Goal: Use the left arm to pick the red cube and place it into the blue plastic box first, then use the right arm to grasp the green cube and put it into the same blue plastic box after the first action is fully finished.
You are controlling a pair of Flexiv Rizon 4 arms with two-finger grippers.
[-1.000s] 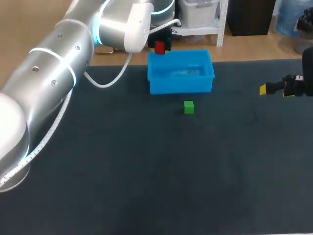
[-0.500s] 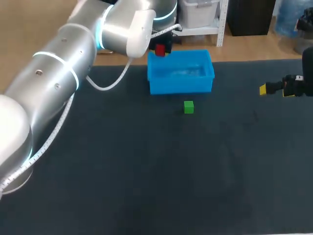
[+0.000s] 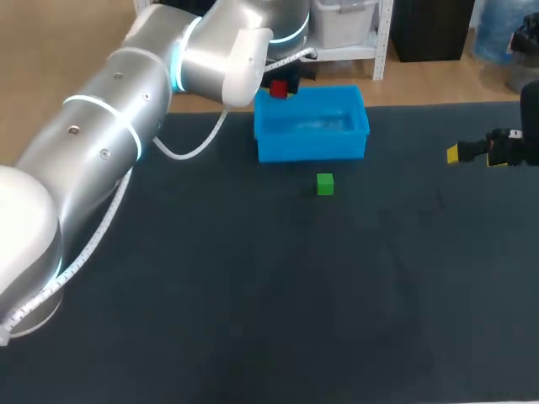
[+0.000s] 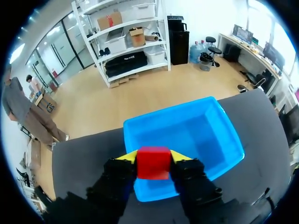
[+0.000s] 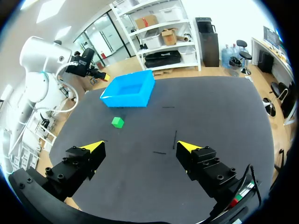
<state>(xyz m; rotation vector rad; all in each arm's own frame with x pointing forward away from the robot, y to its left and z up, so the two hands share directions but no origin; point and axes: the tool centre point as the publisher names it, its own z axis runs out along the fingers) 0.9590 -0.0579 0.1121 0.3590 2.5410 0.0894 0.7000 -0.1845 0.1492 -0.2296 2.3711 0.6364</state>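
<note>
Red cube [image 4: 153, 162] sits clamped between the two yellow tips of the left end effector [image 4: 153, 157], which presses on it from both sides. In the left wrist view the cube hangs over the open inside of the blue box [image 4: 191, 140]. The open hollow lies under the fingers. In the head view the cube shows at the box's far left corner, raised above it. How far the cube clears the rim cannot be told.

My judgement is that the coming move turns on this position. The cube should travel a little further toward the box's middle before the fingers part, or it may catch the wall and tip out onto the tabletop [image 3: 253, 295].

Well apart, the right end effector [image 5: 140, 147] hangs near the right edge with its fingers spread wide and nothing between them. The green cube [image 3: 325, 184] rests just in front of the box, between it and the robot, on the right arm's side.
</note>
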